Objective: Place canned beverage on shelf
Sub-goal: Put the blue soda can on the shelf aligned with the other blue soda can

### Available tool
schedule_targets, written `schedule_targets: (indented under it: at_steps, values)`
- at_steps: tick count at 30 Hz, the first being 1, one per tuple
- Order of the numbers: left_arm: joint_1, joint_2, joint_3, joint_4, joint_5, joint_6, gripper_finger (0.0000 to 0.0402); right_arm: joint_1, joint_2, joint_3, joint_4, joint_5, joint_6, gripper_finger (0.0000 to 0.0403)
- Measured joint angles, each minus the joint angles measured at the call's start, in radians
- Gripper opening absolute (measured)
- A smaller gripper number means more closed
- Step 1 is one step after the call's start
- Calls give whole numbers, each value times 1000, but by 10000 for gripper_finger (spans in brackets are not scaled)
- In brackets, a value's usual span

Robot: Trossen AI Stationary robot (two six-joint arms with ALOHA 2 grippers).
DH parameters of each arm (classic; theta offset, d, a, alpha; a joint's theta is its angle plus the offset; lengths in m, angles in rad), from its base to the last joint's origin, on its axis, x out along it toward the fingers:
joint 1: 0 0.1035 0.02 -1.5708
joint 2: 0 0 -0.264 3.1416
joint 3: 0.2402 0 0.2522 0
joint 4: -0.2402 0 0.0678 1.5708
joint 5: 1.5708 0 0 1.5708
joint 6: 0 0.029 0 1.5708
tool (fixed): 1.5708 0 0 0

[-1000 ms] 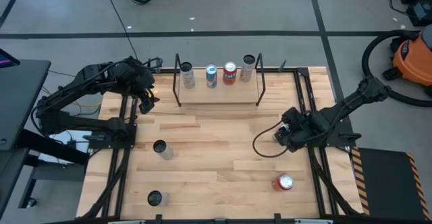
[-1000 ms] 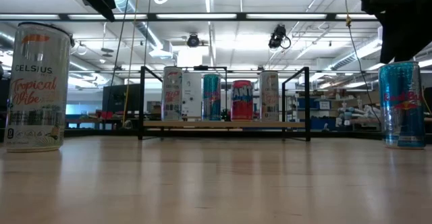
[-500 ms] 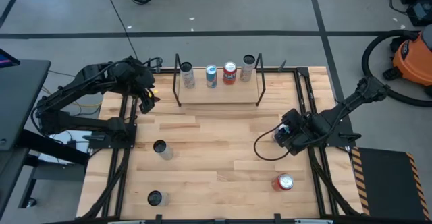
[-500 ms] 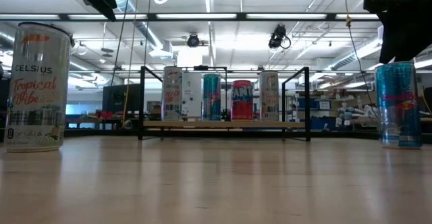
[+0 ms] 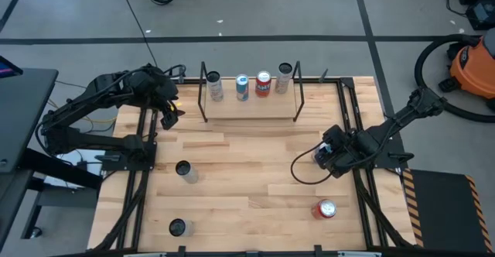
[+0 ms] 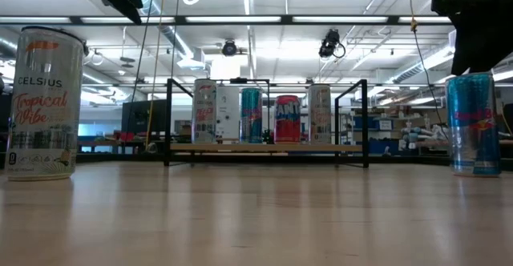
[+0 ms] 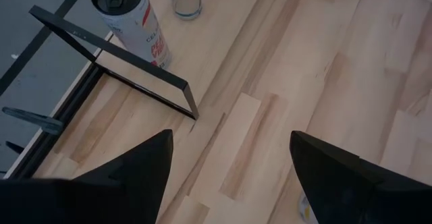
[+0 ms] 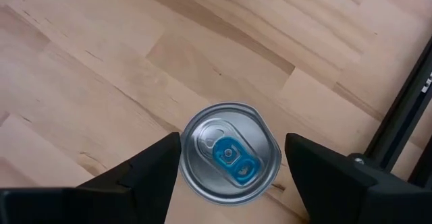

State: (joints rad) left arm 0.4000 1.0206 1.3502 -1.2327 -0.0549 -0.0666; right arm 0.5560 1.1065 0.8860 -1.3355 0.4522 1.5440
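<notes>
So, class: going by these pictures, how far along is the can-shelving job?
Done: four cans stand on the shelf. In hand: the right gripper, open, is poised straight above a blue-tabbed can, not yet gripping. Left: that can, two silver cans and a red can. The left gripper waits beside the shelf.

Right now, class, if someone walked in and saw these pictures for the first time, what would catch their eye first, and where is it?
First, the row of four cans standing on the shelf at the table's far edge. Next, the right claw, open, poised directly above a blue can with a blue tab near the table's right side. The left claw hangs open beside the shelf's left end frame.
</notes>
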Motion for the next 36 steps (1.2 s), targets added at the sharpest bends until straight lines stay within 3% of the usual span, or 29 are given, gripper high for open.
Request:
schedule_targets:
  at_steps: [10, 28, 36]
  values:
    - [0, 0, 0, 0, 0, 11, 300, 0, 1, -1, 35, -17, 1, 337]
    - [0, 0, 0, 10, 0, 25, 300, -3, -53, -4, 8, 34, -13, 336]
    - [0, 0, 0, 10, 0, 26, 300, -3, 0, -4, 2, 24, -10, 337]
